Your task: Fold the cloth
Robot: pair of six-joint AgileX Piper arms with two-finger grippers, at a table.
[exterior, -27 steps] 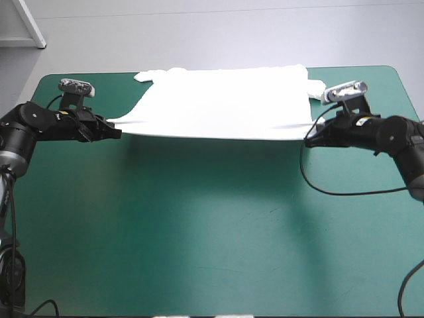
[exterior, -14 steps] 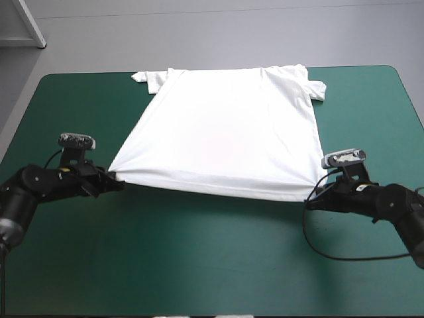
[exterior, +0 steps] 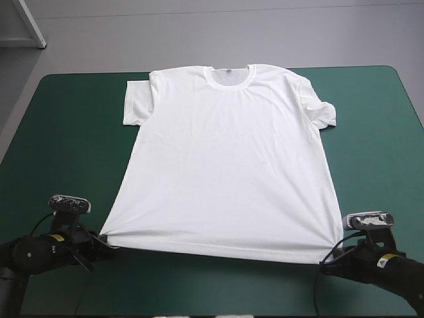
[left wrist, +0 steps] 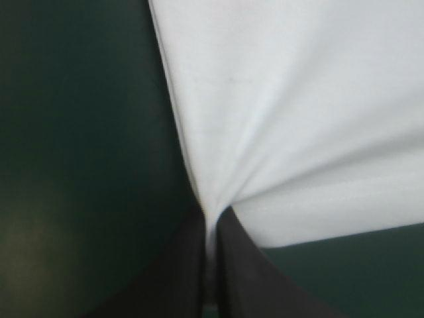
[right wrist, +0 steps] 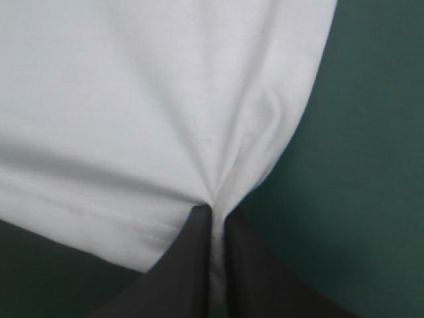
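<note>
The white T-shirt [exterior: 228, 159] is spread out over the teal-green table [exterior: 66, 132], its hem still held up off it, collar toward the far edge, both short sleeves out to the sides. Its hem is stretched along the near side. My left gripper [exterior: 105, 242] is shut on the T-shirt at the hem's left corner, low over the table. At the hem's right corner my right gripper [exterior: 326, 264] is shut on the T-shirt too. In the left wrist view the cloth [left wrist: 298, 112] puckers into the black fingers [left wrist: 179, 278]. The right wrist view shows the T-shirt [right wrist: 146, 86] pinched by its fingers [right wrist: 248, 271] the same way.
Bare teal-green cover shows on both sides of the shirt and in a narrow strip along the near edge [exterior: 218, 291]. The right sleeve [exterior: 322, 112] is a little creased.
Both grippers have pulled the hem from the far half of the table toward the near edge. The shirt went from hanging folded over itself to being spread out with the collar showing, the hem still held up.
</note>
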